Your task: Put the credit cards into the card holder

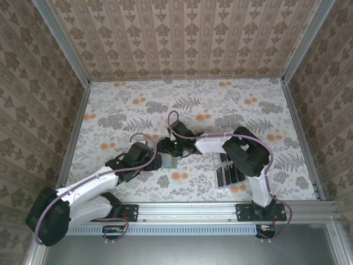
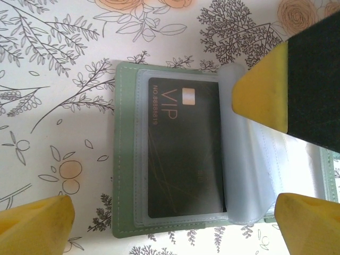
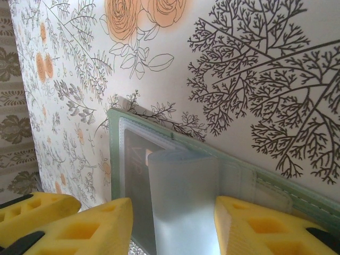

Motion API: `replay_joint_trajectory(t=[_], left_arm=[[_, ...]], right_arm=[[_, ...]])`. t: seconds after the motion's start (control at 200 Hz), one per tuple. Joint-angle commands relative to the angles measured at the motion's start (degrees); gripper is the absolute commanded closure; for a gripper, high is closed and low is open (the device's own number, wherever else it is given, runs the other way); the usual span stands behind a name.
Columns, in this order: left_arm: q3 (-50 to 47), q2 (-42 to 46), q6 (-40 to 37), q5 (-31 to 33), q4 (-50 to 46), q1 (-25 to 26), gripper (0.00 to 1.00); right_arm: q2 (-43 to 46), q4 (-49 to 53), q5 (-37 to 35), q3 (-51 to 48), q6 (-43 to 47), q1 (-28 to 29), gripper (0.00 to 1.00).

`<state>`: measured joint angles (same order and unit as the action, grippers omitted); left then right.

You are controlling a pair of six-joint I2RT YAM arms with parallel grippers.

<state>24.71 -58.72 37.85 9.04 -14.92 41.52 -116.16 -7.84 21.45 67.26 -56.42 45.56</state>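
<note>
The sage-green card holder (image 2: 125, 159) lies open on the flowered table, under both grippers (image 1: 168, 161). One black credit card (image 2: 186, 154) marked VIP sits inside a clear sleeve on its left half. My left gripper (image 2: 172, 226) hovers open above the card holder, one yellow fingertip (image 2: 34, 223) at each side. My right gripper (image 3: 175, 228) is partly closed around a bundle of the holder's clear sleeve pages (image 3: 183, 202), holding them up off the card. More black credit cards (image 1: 229, 172) stand on edge to the right.
A clear slotted rack (image 1: 219, 178) holding the standing cards sits beneath the right arm, near the front rail. Metal-framed patterned walls (image 1: 74, 132) close in the table on three sides. Bare tabletop (image 1: 220, 105) lies behind the arms.
</note>
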Motion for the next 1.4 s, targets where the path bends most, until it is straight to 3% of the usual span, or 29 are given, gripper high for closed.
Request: replay_joint_trajectory(t=[0.0, 0.645, 0.955, 1.39], left_arm=[[0.4, -1.6, -1.5, 1.6, 1.4, 0.9, 0.00], [2.9, -11.2, -2.1, 5.9, 4.5, 2.9, 0.00], [0.6, -10.3, 0.6, 9.8, 2.7, 2.9, 0.03], [-0.1, -10.6, 1.3, 10.2, 2.5, 2.6, 0.06]], right_arm=[[-1.6, -1.2, 1.4, -1.4, -1.8, 0.1, 0.54], [-1.5, -2.7, 1.9, -1.6, -2.9, 0.1, 0.54], [2.0, -1.8, 0.7, -2.9, -1.8, -0.6, 0.53], [8.1, -2.3, -3.2, -8.0, -2.1, -1.3, 0.53]])
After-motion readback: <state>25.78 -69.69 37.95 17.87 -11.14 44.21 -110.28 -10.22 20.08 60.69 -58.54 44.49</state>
